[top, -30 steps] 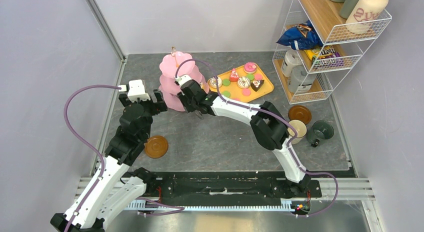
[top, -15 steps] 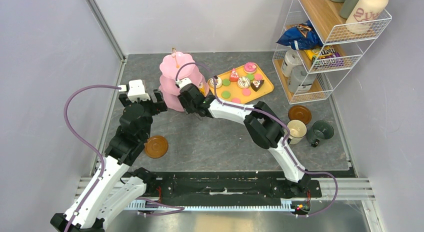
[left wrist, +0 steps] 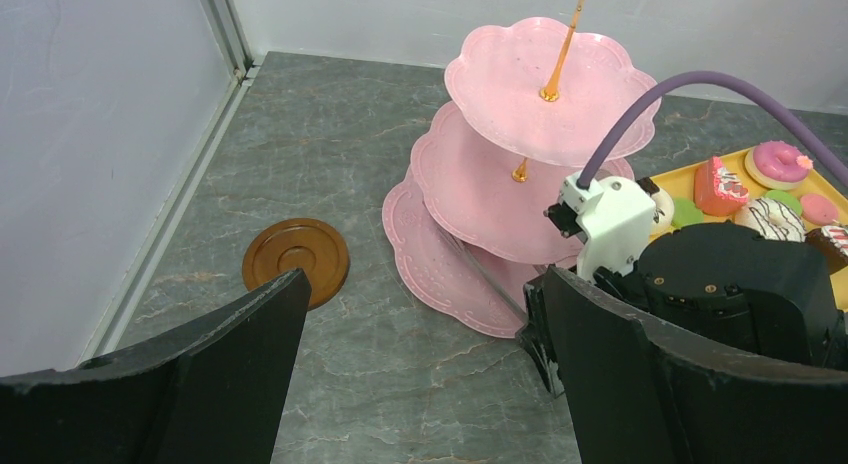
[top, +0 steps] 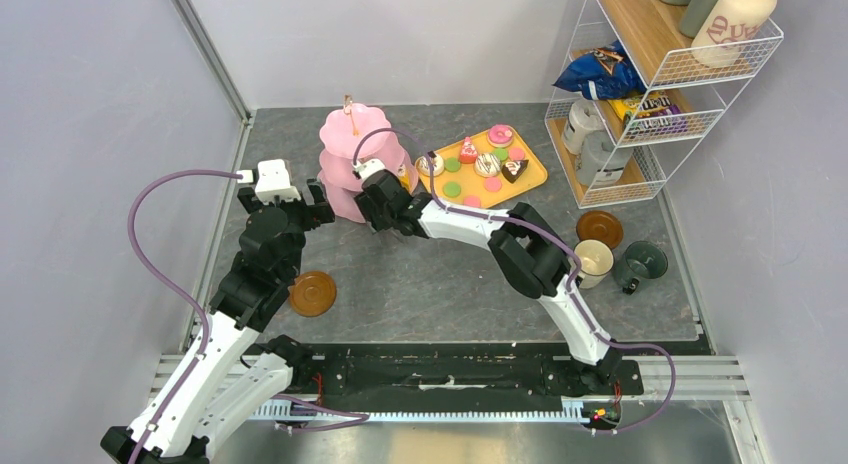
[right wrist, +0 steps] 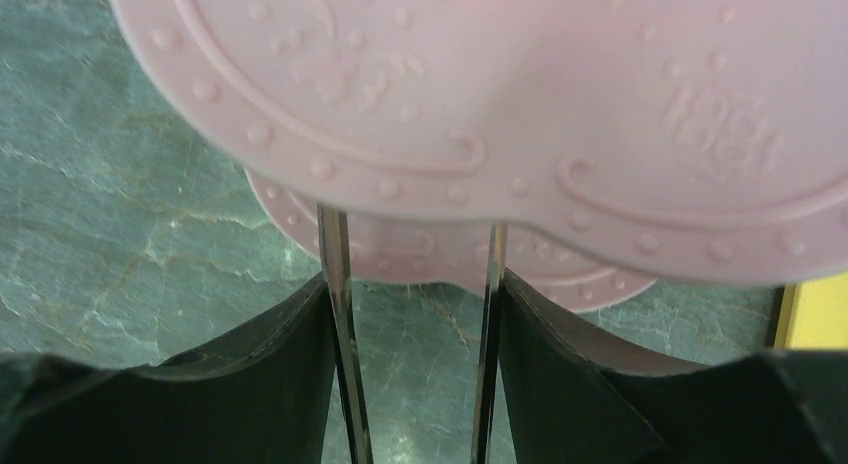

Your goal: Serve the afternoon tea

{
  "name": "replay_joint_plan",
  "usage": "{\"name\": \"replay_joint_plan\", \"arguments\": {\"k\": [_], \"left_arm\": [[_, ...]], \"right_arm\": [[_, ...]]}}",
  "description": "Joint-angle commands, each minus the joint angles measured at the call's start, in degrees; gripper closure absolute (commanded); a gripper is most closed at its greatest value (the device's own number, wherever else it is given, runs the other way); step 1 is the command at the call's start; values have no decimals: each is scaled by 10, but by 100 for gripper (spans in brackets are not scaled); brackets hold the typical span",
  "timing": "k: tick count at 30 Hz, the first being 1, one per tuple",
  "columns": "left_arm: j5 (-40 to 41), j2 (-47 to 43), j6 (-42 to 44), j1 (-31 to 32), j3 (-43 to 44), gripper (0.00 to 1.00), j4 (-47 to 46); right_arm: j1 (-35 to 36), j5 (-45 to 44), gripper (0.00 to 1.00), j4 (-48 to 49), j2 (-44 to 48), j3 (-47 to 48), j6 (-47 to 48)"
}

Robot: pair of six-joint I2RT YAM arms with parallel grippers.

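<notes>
Right arm reaching into the pink three-tier stand [top: 345,156] at the back left of the tabletop [top: 430,284].

The right arm's fingers [right wrist: 342,324] lay under the middle tier, probably to shift or steady the stand, whose tiers were bare except for a yellow treat. They stood partly open with their tips hidden, so I could not tell whether they gripped anything. The left arm's fingers [left wrist: 200,384] hung wide open and empty beside the stand, with a brown saucer [top: 312,293] near that arm. Cake wedges [top: 468,150], donuts [top: 500,135] and macarons [top: 452,188] waited on the yellow tray [top: 537,174] just right of the stand, with the right arm stretched across its near side. Mugs [top: 596,258] and another saucer [top: 600,227] sat well apart, by the wire rack [top: 700,56].
</notes>
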State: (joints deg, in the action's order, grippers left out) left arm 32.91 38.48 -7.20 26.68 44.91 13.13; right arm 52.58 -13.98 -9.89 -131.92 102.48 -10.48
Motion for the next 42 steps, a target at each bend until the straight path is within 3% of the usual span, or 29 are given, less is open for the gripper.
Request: {"name": "replay_joint_plan", "arguments": {"k": [1, 12, 24, 30, 42], "left_arm": [[9, -2, -16, -5, -2, 5, -25], [7, 0, -16, -5, -3, 6, -25], [5, -2, -17, -5, -2, 5, -25], [4, -2, -19, -5, -2, 5, -25], [1, -3, -19, -6, -2, 6, -24]], "right_arm": [[5, 6, 38, 24, 58, -24, -6], [12, 23, 38, 11, 142, -113, -6], [12, 58, 42, -107, 247, -186, 28], [4, 31, 45, -180, 299, -216, 36], [-138, -28, 45, -231, 425, -282, 7]]}}
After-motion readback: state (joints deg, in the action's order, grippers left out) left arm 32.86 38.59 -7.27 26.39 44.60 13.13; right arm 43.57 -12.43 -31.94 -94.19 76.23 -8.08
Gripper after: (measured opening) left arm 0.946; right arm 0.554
